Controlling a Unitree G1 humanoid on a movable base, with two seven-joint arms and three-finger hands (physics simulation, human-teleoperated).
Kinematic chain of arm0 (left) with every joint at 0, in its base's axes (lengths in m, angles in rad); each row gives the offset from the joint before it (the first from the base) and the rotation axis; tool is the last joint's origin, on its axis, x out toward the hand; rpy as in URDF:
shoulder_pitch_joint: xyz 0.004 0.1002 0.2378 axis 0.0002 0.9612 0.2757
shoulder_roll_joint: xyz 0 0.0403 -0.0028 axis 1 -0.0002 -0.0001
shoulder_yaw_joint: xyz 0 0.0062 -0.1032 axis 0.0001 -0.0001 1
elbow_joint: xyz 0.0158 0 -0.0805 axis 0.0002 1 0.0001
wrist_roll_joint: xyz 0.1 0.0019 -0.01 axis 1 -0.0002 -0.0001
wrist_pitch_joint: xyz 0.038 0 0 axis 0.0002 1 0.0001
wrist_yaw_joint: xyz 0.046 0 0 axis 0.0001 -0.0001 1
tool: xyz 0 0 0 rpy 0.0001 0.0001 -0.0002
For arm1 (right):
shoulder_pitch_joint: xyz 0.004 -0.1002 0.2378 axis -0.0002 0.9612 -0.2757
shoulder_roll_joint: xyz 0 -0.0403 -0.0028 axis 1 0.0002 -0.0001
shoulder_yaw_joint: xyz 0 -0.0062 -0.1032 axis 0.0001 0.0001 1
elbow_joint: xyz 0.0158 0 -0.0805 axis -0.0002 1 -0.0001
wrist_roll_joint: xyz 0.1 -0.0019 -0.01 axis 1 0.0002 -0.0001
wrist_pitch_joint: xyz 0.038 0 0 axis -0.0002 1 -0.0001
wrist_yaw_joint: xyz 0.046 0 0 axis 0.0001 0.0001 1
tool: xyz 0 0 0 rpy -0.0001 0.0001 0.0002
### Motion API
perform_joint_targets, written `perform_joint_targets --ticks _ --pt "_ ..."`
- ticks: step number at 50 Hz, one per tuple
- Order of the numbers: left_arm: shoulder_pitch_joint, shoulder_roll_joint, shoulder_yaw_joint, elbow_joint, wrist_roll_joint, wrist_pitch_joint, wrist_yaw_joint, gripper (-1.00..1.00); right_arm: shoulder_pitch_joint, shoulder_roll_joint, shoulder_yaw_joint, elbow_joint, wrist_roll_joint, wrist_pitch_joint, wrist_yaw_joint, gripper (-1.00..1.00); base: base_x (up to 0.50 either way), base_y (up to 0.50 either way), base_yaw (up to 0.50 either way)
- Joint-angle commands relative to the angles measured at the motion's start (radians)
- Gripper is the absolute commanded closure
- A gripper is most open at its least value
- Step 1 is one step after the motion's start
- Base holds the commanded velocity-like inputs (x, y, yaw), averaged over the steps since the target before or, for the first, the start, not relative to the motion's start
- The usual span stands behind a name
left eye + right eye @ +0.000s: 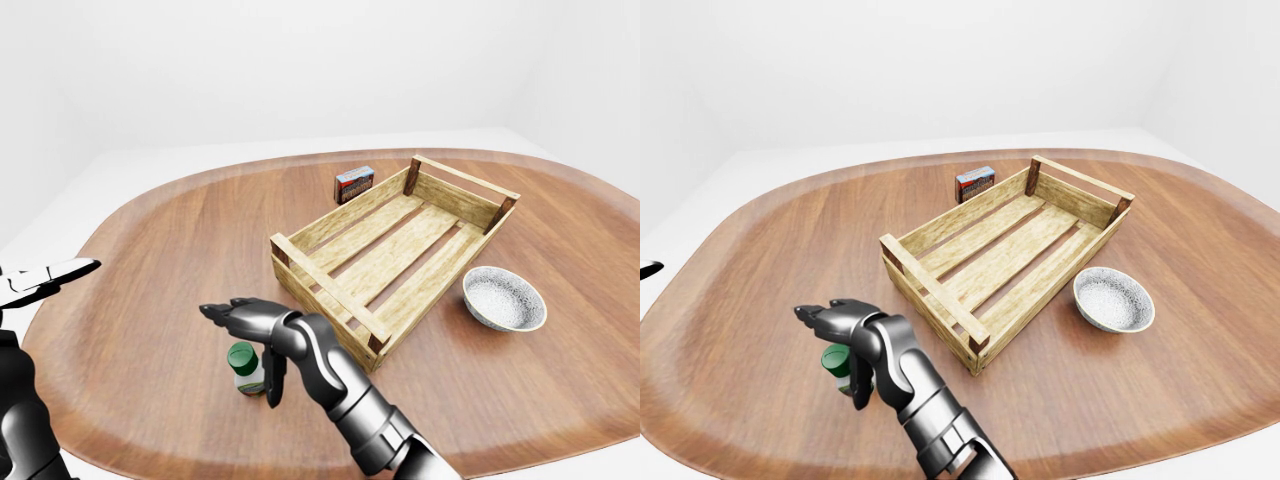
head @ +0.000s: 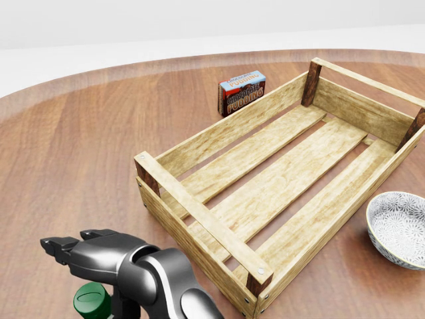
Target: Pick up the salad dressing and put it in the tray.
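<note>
Right hand [image 1: 262, 335]: nearest item, low in the left-eye view. Fingers [image 1: 222, 312] spread, not closed on anything; two reach out above the bottle's cap, a third hangs down at the bottle's right side.

Salad dressing [image 1: 246, 368]: small upright bottle with a green cap, standing on the desk [image 1: 150, 260] just left of the tray's near corner. Not yet gripped. Whether the hanging finger touches it cannot be told.

Handling note, as judgement: the hand sits high, level with the cap. A sound grasp probably wants the palm lowered so the fingers close round the body below the cap, with the thumb opposing on the far side. Closing at cap height risks tipping a narrow bottle. Lift straight up before swinging right, since the tray wall stands close by.

Left hand [image 1: 45, 277]: at the left edge of the left-eye view, well apart from the bottle; whether its fingers are spread or closed cannot be told.

Tray [image 1: 320, 283]: slatted wooden crate, nothing in it, running up and to the right.

Bowl [image 1: 503, 299]: patterned, just right of the tray.

Pudding box [image 1: 354, 184]: farthest, beyond the tray's long left wall.
</note>
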Motion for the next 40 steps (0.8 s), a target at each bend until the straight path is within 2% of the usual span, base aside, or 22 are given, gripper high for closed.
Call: perform_joint_targets --ticks 1,10,11,12,14,24,32,40 --pt "0.001 -0.001 -0.004 0.012 -0.008 0.000 -0.002 -1.00 -0.054 0.000 -0.030 0.106 -0.058 0.000 0.000 -1.00 0.00 0.00 0.00" --pt "0.003 0.000 -0.002 0.025 -0.016 0.000 -0.003 -1.00 -0.060 0.000 -0.050 0.176 -0.042 0.000 0.000 -1.00 0.00 0.00 0.00" --pt "0.003 -0.001 -0.004 0.025 -0.015 0.000 -0.003 -1.00 -0.047 0.000 -0.039 0.178 -0.039 0.000 0.000 0.44 0.00 0.00 0.00" --pt "0.003 -0.001 -0.003 0.025 -0.016 0.000 -0.003 -1.00 -0.026 0.000 -0.003 0.163 -0.026 0.000 0.000 1.00 0.00 0.00 0.00" --pt "0.003 -0.001 -0.003 0.024 -0.019 0.000 -0.003 -1.00 -0.002 0.000 0.046 0.136 -0.005 0.000 0.000 1.00 0.00 0.00 0.00" --pt "0.005 -0.008 -0.015 0.034 -0.011 0.000 -0.007 -1.00 -0.046 0.000 -0.037 0.168 0.000 0.000 0.000 1.00 0.00 0.00 0.00" --pt "0.005 -0.010 -0.017 0.038 -0.010 0.000 -0.007 -1.00 -0.061 0.000 -0.056 0.176 0.026 0.000 0.000 1.00 0.00 0.00 0.00" --pt "0.003 -0.013 -0.026 0.044 -0.001 0.000 -0.007 -1.00 -0.134 0.000 -0.096 0.150 -0.003 0.000 0.000 1.00 0.00 0.00 0.00"
